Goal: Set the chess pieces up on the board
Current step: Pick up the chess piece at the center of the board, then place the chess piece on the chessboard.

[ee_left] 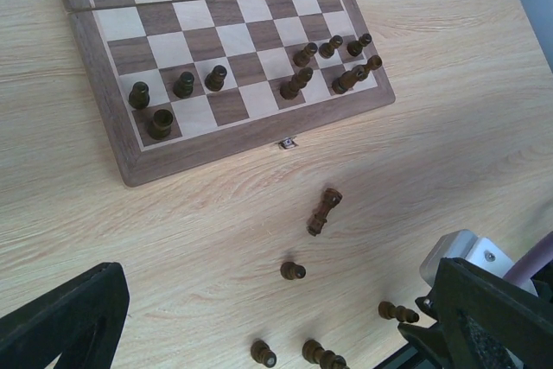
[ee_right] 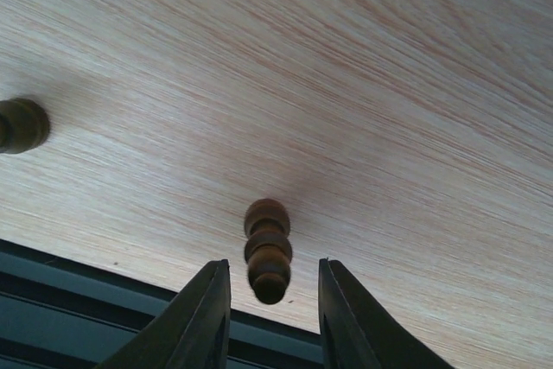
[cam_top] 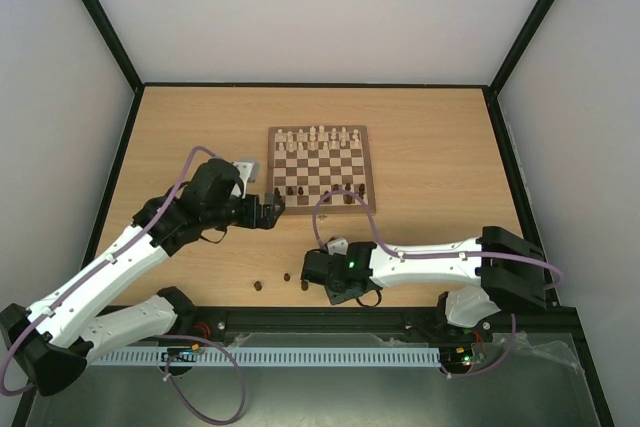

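Pale tabletop point(ee_right: 389, 84) carries a dark chess piece point(ee_right: 268, 252) between right jaws

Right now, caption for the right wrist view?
Right claw open around a dark chess piece on the table, fingers clear of it.

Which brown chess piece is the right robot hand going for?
Look at the table on the near side of the board. A knobbly dark piece stands upright there. Only it sits between the right gripper and its two black fingers.
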### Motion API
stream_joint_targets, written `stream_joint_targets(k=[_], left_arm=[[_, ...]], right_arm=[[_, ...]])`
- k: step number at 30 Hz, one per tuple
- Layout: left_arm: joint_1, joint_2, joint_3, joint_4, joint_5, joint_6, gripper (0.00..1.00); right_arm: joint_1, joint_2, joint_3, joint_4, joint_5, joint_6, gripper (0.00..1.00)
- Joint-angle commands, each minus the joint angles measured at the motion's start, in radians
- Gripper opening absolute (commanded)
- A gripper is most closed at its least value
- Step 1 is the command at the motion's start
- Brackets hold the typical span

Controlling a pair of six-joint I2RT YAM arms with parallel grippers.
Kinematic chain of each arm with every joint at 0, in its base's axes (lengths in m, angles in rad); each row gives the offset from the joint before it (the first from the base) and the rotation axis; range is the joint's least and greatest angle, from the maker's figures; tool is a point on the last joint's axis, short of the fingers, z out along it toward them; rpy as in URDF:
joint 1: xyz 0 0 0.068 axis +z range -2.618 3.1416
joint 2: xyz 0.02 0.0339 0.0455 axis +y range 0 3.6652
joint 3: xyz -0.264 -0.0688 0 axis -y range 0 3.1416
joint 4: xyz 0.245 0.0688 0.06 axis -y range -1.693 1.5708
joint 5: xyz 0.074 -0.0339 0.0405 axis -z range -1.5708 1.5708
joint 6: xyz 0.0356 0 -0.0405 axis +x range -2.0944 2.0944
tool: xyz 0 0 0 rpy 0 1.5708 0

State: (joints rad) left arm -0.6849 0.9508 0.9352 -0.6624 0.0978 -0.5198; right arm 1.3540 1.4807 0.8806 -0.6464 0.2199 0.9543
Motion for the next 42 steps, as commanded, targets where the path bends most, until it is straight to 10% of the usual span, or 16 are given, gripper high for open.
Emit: stream_joint_targets(k=[1,16,28,42], left_arm=[[-0.001,0.013,0.006,0.02,0.011,0.008,1.0],[-0.001,0.036,0.014,0.028,0.023,0.001,0.99],[0.001,0.042,0.035,0.017,-0.006,0.014,1.0],[0.052,-0.038,0.032,-0.012,-0.032,0.035,1.0]], right_arm=[[-0.016,-0.024,-0.034,-0.011,0.006,0.005,0.29],[-0.044,-0.044,-0.014,0.016,0.002,-0.064,0.08],[-0.277,-0.044,0.418,-0.255,0.133,-0.327,0.08],[-0.419,0.328,0.772,-0.245,0.039,-0.538,0.08]])
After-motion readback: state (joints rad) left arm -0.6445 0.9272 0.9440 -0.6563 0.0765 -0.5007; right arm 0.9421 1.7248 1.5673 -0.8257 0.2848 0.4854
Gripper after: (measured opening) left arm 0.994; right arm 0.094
